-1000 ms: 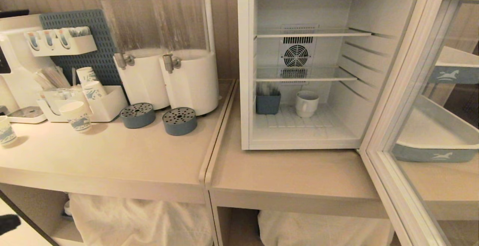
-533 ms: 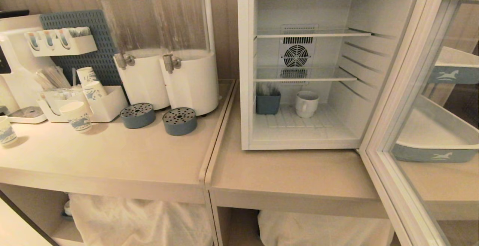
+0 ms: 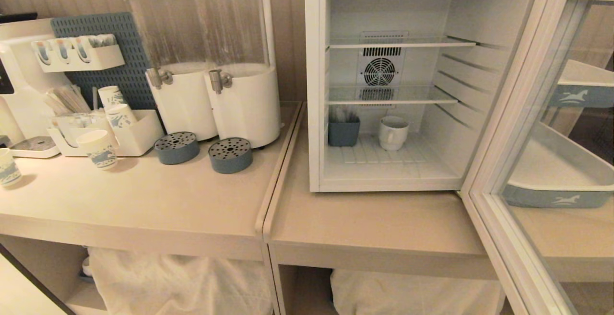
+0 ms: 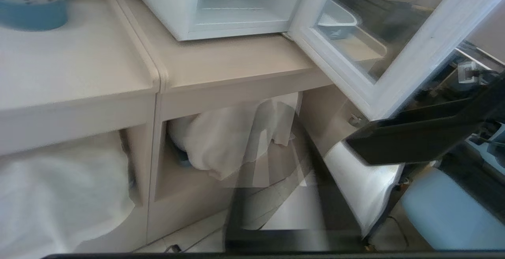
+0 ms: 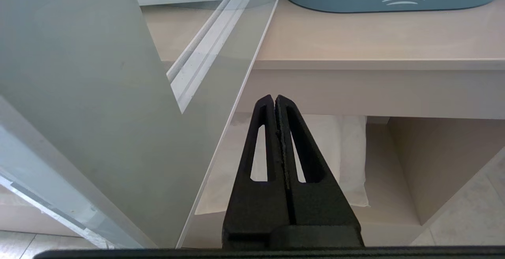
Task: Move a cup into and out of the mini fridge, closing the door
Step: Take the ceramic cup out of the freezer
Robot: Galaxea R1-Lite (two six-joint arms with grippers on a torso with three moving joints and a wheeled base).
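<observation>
Left hand isn't in the shot, but it's clenched on nothing. Dispensers (image 3: 213,61) sit on the worktop (image 3: 144,200) to the left. Fridge (image 3: 314,89) is wide open, with the cup (image 3: 393,133) on its floor beside a blue bin (image 3: 343,132). Door (image 3: 508,152) swings out right. Right hand (image 5: 275,100) is clenched empty, low by the door.

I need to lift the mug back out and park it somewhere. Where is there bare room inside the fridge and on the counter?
Inside the mini fridge, both glass shelves are bare; the floor in front of the cup and the blue holder is free. The counter strip before the fridge is bare, bordered by the open door. Crowded: around the dispensers and paper cups.
</observation>
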